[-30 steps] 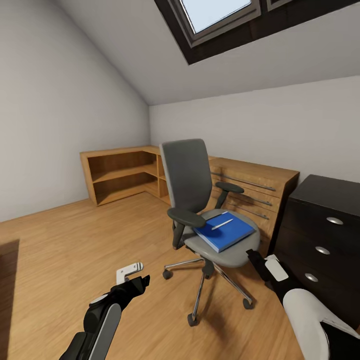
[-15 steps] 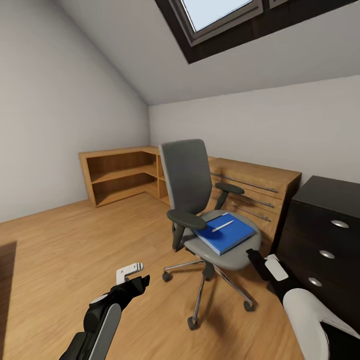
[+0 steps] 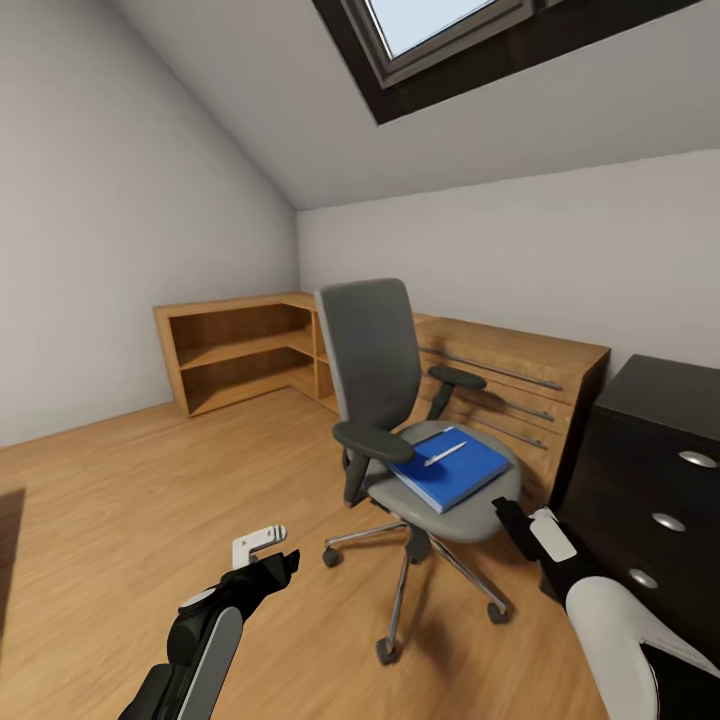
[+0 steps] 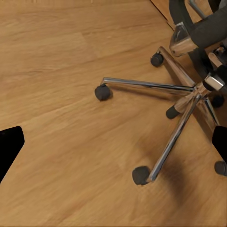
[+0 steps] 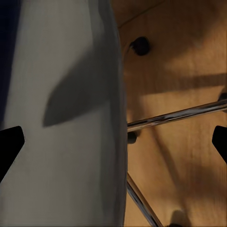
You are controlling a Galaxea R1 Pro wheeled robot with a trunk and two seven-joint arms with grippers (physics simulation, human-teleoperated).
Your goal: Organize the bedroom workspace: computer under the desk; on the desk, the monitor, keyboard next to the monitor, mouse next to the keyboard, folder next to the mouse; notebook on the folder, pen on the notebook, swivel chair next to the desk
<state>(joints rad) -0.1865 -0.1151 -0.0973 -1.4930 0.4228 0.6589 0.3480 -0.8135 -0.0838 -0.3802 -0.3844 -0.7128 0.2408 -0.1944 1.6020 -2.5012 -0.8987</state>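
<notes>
Blue folder (image 3: 449,467) (unlabelled) on swivel chair (image 3: 400,420) seat.

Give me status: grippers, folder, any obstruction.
Left gripper open, empty, low over floor. Right gripper open, empty, beside chair seat. Folder on seat, pen on top. Black cabinet close at right.

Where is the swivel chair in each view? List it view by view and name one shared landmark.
Head view: the swivel chair stands mid-picture, seen whole.
Left wrist view: its chrome base and casters on the wood floor.
Right wrist view: its grey seat close up, with chrome spokes beyond.
Shared landmark: the chrome base, below the seat in the head view.
</notes>
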